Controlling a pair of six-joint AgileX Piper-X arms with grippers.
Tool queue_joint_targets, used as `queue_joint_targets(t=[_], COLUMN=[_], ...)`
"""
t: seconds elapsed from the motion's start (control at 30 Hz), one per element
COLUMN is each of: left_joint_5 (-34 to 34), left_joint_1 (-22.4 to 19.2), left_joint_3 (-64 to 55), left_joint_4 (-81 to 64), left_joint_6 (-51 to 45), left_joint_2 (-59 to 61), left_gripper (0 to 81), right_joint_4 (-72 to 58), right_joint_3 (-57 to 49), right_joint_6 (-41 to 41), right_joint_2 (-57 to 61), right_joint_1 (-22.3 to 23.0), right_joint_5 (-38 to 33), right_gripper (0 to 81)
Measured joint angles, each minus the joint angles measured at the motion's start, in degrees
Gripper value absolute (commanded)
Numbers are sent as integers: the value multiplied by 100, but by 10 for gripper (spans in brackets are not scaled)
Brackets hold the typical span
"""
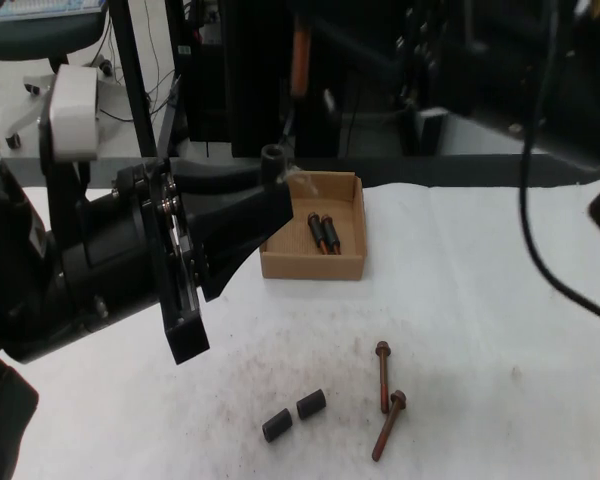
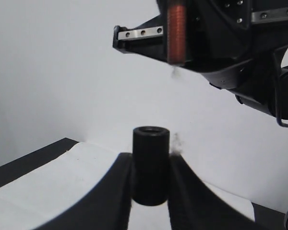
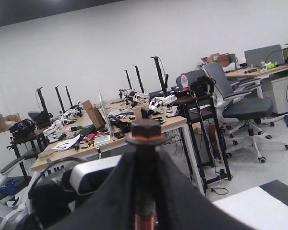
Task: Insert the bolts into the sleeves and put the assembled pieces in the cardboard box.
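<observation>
My left gripper [image 2: 150,178] is shut on an upright black sleeve [image 2: 150,163], open end up; in the high view the sleeve [image 1: 273,156] hangs above the back left corner of the cardboard box [image 1: 312,266]. Above it and off to the right, my right gripper [image 3: 145,165] is shut on a copper-coloured bolt [image 3: 145,135], which points down [image 2: 176,31] with its tip a short way above the sleeve's mouth. Two assembled pieces [image 1: 322,233] lie in the box. On the cloth in front lie two loose bolts [image 1: 383,375] [image 1: 389,425] and two loose sleeves [image 1: 311,404] [image 1: 277,425].
The left arm's dark body [image 1: 100,270] covers the left part of the bench. A white cloth [image 1: 480,300] covers the bench, with bare room to the right of the box. A black cable [image 1: 540,250] hangs at the right.
</observation>
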Motion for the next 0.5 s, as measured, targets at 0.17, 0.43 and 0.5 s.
queue_joint_targets(t=[0.17,0.43,0.5], left_joint_5=[0,0,0], left_joint_1=[0,0,0], left_joint_3=[0,0,0], left_joint_4=[0,0,0], left_joint_6=[20,37,37], left_joint_2=[0,0,0], left_gripper=[4,4,4], right_joint_4=[14,22,22], right_joint_3=[0,0,0], right_joint_6=[0,0,0], right_joint_2=[128,139,139], right_joint_1=[-4,88,139], right_joint_5=[0,0,0], right_gripper=[8,8,8])
